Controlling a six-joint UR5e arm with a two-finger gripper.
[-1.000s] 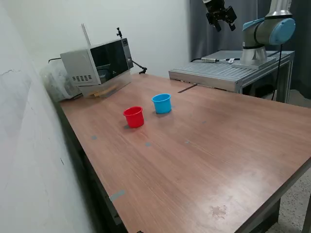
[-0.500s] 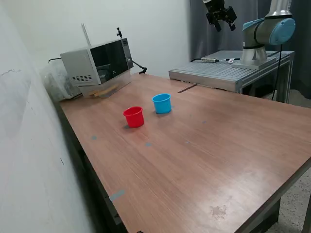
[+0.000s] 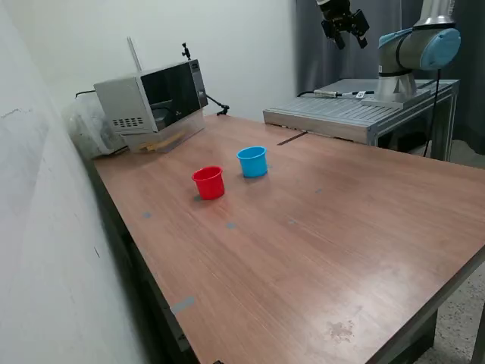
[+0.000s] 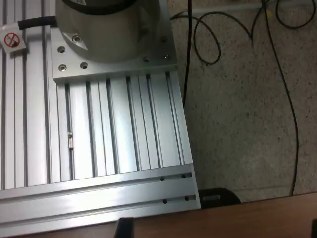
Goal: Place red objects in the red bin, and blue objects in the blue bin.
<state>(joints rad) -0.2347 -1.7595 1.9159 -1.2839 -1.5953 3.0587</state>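
No cubes show on the desk; whether any sit inside the cups is hidden by the cup walls. The end effector is partly cut off by the top edge of the exterior view, high above the far right of the scene; its dark fingers look spread a little with nothing between them, though at this size that is hard to be sure of. In the wrist view only two dark tips at the lower edge show, too cropped to read.

Nothing differs from the earlier frames: arm, cups and everything else sit in the same places.

The red bin, a small tapered plastic cup with a rolled rim, stands upright on the desk toward the exterior view's left. The blue bin, a light-blue cup of the same shape, stands just beside it, farther back and to the right, not touching. The desk is brown wood-grain laminate with a few pale scuffs. The arm's base is bolted to a ribbed aluminium platform, with thin black cables lying on speckled floor. A grey microwave sits at the far left.
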